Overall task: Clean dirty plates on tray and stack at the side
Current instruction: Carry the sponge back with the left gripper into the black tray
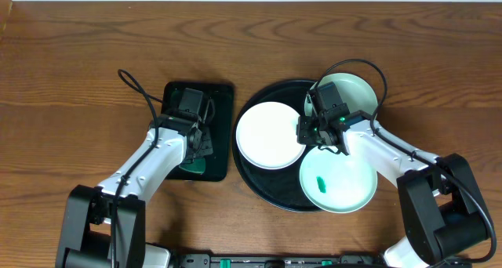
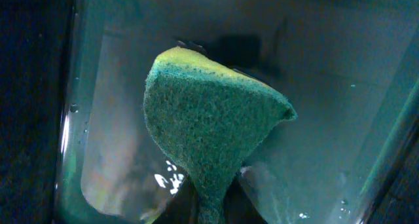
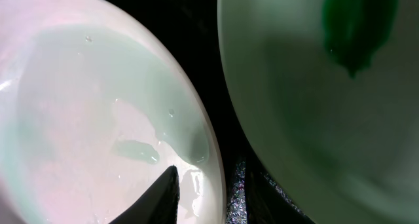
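Left of the large round black tray (image 1: pixel 263 187), just beside it on the desk: small rectangular black tray (image 1: pixel 224 143), wet, with shallow water (image 2: pixel 167 180) glinting on its floor. Left gripper (image 1: pixel 196 152) hangs over it, jaws pressed together on one narrow end of a green-and-yellow scouring sponge (image 2: pixel 209 126). The rest of the sponge fans out free beyond the pinch.
Risk: so little of it is held that a hard scrub could twist it loose. A soaked sponge would likely drip on the desk on the way to the round tray.

On the round tray: all three plates, none stacked at the side yet.
- Left half: white glossy plate (image 1: pixel 271 135), thin wet film on it.
- Middle: right gripper (image 1: pixel 312 135) sits low, one finger over the white plate's rim. Jaws part open.
- Risk: on wet glaze a rim grip may slide, or a nudge may drive this plate into its neighbours.
- Far right: pale mint-green plate (image 1: pixel 357 92), partly under the arm.
- Near right: second mint-green plate (image 1: pixel 345 186), carrying a green smear (image 1: pixel 321 182) and reaching the tray's rim. A push there might tip it off.
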`<act>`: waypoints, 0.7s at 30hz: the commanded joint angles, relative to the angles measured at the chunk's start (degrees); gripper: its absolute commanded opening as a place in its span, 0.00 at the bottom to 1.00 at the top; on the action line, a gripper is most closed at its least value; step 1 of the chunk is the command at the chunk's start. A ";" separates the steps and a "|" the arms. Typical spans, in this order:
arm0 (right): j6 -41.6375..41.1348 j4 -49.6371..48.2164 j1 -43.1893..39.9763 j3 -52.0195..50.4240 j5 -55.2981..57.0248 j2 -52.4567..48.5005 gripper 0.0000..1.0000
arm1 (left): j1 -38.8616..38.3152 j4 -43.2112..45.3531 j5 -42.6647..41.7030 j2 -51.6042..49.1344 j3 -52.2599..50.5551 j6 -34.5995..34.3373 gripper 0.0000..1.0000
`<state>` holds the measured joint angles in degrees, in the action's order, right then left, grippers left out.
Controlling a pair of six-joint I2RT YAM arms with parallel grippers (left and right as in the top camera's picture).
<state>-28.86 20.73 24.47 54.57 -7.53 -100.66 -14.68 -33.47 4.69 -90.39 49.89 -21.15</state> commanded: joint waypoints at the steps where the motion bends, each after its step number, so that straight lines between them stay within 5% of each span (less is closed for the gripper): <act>1: 0.26 0.02 0.50 -0.15 -0.02 -0.11 0.30 | 0.26 0.42 0.70 -0.17 -0.33 -0.55 0.14; 17: 0.26 0.50 0.50 -0.15 0.00 -0.11 0.32 | 0.26 0.37 0.26 -0.17 -0.33 -0.55 0.15; 21: 0.26 0.90 0.50 -0.15 0.00 -0.11 0.33 | 0.26 0.39 0.26 -0.17 -0.33 -0.55 0.27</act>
<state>-28.86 21.58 24.47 54.57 -7.53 -100.66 -14.66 -33.12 4.64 -90.39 49.89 -21.10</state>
